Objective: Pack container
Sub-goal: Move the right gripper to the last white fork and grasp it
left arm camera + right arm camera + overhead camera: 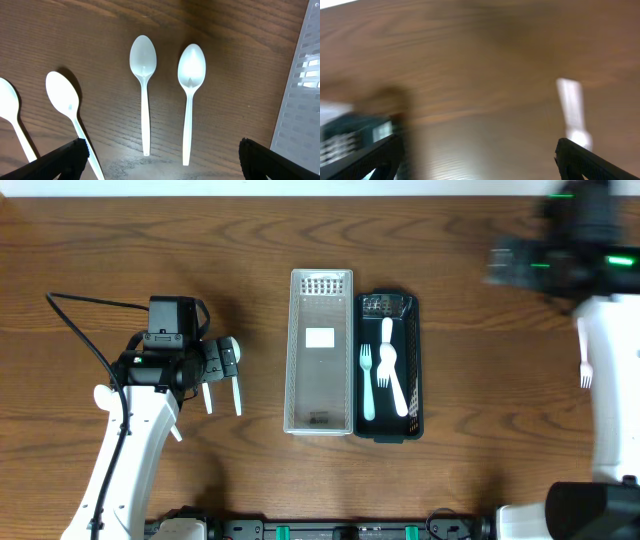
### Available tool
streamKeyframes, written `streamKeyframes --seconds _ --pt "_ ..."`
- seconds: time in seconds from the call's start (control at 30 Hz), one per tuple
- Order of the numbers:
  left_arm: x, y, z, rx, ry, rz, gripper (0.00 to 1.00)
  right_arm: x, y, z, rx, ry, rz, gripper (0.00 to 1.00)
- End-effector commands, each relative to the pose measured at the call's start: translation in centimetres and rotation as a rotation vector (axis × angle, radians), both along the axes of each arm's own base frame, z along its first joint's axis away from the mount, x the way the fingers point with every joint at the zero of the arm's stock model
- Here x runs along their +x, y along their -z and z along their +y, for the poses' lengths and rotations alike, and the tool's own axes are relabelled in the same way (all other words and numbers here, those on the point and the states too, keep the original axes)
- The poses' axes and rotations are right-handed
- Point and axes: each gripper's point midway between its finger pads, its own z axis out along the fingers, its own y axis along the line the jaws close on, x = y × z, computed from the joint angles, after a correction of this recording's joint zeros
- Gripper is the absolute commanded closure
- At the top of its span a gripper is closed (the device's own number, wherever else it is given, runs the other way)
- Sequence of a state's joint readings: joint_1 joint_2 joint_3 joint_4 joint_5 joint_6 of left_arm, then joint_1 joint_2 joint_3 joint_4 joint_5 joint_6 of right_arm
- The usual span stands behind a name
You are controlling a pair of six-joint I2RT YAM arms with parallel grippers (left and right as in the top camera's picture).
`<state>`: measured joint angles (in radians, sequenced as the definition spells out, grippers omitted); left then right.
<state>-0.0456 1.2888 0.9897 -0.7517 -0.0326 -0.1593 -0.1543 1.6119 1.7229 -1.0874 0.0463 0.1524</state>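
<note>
Several white plastic spoons lie on the wooden table under my left gripper (218, 366). In the left wrist view two spoons (144, 90) (190, 95) lie side by side between the open, empty fingers (160, 167), with two more spoons (70, 112) to the left. The black container (414, 370) at centre holds a white fork (367, 380) and other white cutlery (388, 350). My right gripper (515, 265) is blurred at the far right, open and empty (477, 160). A white fork (586, 375) lies on the table near it and is a blur in the right wrist view (572, 110).
A clear plastic tray (320, 350) stands just left of the black container, touching it. Its perforated edge shows at the right of the left wrist view (300, 100). The black container is a blur at the left of the right wrist view (350, 135).
</note>
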Motion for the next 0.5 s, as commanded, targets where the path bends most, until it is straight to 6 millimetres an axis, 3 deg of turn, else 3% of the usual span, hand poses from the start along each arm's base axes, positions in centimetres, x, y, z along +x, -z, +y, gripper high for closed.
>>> streamKeyframes --seconds 0.0,0.13,0.2,0.33,0.47 --pt "0.4 -0.6 0.2 0.005 0.001 -0.014 0.02 -1.6 3.6 -6.5 -0.043 0.029 0.123 0.01" --pt "0.4 -0.6 0.2 0.004 0.001 -0.015 0.02 -3.6 8.2 -13.0 -0.033 0.086 0.252 0.01" --pt "0.4 -0.6 0.2 0.005 0.001 -0.015 0.02 -4.4 10.6 -15.1 -0.003 0.124 0.311 0.01" --pt "0.4 -0.6 0.2 0.005 0.001 -0.015 0.02 -5.9 15.3 -17.6 0.056 0.158 0.417 0.01" --pt "0.4 -0.6 0.2 0.004 0.001 -0.015 0.02 -6.7 19.2 -18.5 0.105 0.162 0.496 0.01"
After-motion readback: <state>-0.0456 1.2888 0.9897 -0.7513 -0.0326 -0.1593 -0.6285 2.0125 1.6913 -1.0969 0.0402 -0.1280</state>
